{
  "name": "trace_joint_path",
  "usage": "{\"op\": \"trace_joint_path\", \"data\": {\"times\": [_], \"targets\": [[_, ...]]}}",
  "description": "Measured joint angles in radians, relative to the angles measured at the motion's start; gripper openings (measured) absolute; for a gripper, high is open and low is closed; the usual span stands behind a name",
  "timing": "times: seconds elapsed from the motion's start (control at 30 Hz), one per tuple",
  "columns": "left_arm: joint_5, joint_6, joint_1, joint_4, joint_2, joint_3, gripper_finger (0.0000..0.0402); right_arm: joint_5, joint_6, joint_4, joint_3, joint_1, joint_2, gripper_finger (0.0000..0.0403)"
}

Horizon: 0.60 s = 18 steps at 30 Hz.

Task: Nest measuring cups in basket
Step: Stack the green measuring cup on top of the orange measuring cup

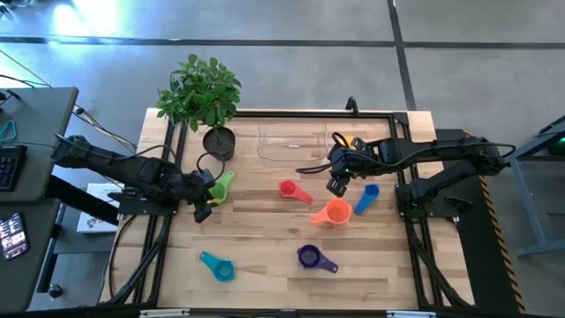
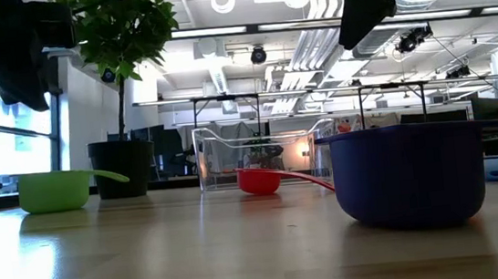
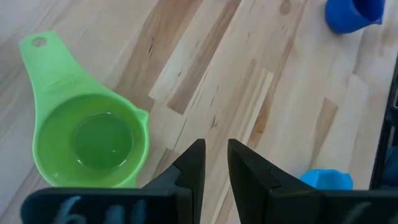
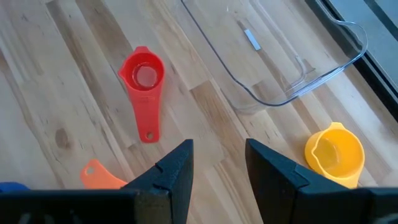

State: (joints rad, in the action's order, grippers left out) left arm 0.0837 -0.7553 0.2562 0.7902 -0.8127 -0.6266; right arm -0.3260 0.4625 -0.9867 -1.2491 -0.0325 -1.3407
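A: Where does everything sit right now?

B: The clear, low-walled rectangular plastic basket (image 1: 292, 146) stands at the far middle of the pale wooden tabletop (image 1: 265, 265), and nothing is in it. The small yellow plastic measuring cup (image 4: 334, 153) lies just right of it. The red scoop (image 1: 292, 190), orange scoop (image 1: 333, 212) and blue scoop (image 1: 366, 196) cluster near the centre; the purple scoop (image 1: 314, 258) and teal scoop (image 1: 216, 265) lie nearer, well apart. The lime-green scoop (image 3: 87, 134) is at the left, by the dark round plant pot (image 1: 219, 142).

A: And the pincers?

B: The right pincer (image 4: 219, 163) hovers over bare wood between red and yellow, fingers apart, holding nothing. The left pincer (image 3: 216, 163) hangs just beside the green scoop, fingers a narrow gap apart, also empty.

A: How would these cups handle?

B: Light, stiff and smooth, I'd judge (glossy plastic, so probably slippery). The rounded bowls could squirt out of a pinch or skid on the wood. The short flat handles look like the safest hold, or one finger inside the rim.

A: The basket?

B: Thin, see-through walls; likely light enough to slide if bumped.
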Motion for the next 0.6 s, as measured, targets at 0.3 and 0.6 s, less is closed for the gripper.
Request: {"op": "trace_joint_path", "data": {"times": [0.3, 0.6], "targets": [[0.03, 0.008, 0.0, 0.055, -0.048, 0.0, 0.0058, 0.0, 0.0, 0.0, 0.0, 0.0, 0.0, 0.0138], [0.031, 0.035, 0.0, 0.081, -0.084, 0.011, 0.0083, -0.003, 0.0, 0.001, 0.0, 0.0, 0.0, 0.0138]]}}
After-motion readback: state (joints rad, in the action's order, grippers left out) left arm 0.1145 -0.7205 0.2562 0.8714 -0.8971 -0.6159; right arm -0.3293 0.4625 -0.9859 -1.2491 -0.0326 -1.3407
